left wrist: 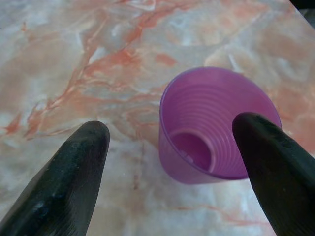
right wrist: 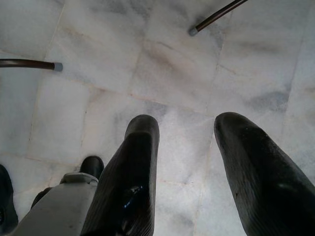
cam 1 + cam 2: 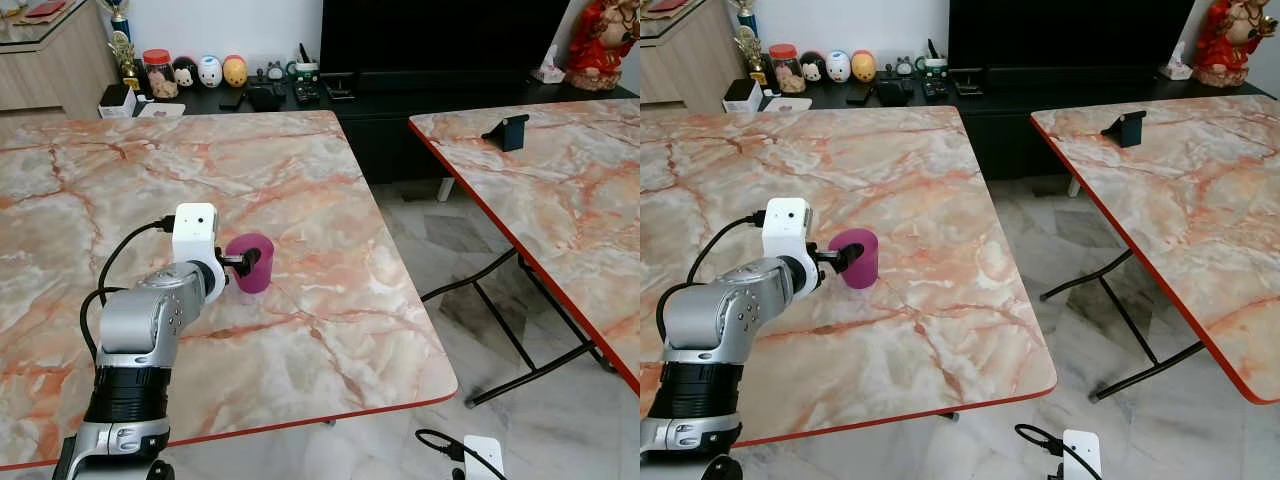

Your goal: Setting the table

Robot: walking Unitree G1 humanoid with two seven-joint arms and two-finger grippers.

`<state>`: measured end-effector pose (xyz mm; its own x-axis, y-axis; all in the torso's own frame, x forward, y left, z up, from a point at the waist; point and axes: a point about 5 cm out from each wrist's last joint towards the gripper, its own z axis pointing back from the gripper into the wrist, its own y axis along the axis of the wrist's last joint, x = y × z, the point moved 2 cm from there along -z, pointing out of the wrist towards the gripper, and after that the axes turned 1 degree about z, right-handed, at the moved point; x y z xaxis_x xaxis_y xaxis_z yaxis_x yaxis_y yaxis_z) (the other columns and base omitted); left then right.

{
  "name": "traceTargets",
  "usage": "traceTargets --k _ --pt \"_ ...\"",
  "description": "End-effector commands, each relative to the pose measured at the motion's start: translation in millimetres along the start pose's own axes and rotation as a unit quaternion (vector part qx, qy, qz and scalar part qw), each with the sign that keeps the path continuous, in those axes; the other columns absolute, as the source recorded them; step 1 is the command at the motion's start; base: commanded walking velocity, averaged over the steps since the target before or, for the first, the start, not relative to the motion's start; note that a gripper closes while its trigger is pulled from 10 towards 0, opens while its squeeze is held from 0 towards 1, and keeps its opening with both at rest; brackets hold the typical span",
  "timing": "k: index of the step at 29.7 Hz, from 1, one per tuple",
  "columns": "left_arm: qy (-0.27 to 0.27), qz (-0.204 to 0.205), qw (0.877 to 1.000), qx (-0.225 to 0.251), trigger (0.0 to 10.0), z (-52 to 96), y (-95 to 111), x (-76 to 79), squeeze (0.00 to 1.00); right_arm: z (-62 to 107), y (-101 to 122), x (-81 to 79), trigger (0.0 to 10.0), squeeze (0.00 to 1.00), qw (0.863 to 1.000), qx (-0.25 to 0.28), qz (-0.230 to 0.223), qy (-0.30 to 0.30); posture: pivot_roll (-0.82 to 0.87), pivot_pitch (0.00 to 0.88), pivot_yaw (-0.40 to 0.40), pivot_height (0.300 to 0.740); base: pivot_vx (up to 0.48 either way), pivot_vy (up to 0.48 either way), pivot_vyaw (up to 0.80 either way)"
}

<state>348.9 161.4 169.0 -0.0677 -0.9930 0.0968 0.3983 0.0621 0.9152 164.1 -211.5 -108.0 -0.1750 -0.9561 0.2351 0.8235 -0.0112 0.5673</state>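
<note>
left pincer (image 1: pixel 170 162): fingers spread, one finger (image 1: pixel 64 182) above the bare marble, the other at the far rim of the purple cup (image 1: pixel 216 123); nothing pinched. cup stands upright on the marble surface (image 3: pixel 330 330), mouth up, near the middle of its right half. right pincer (image 2: pixel 189 177): fingers apart, hanging idle over the floor (image 2: pixel 162 64).

risk, as a judgement: the cup sits off-centre between the fingers; closing from here could push it sideways or tip it.
</note>
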Motion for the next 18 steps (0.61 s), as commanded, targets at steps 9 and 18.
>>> traceTargets --k 9,18 --pt "0.004 0.016 1.000 0.011 10.0 -6.1 1.8 7.0 0.00 0.4 -4.2 2.4 10.0 0.00 1.000 -0.005 0.018 0.004 0.13 0.000 -0.058 0.728 0.000 0.000 0.00" --pt "0.010 0.012 1.000 0.012 2.2 -6.8 0.5 6.6 0.00 0.6 -5.2 2.0 10.0 0.00 1.000 -0.007 0.015 0.004 0.13 0.000 -0.056 0.728 0.000 0.000 0.00"
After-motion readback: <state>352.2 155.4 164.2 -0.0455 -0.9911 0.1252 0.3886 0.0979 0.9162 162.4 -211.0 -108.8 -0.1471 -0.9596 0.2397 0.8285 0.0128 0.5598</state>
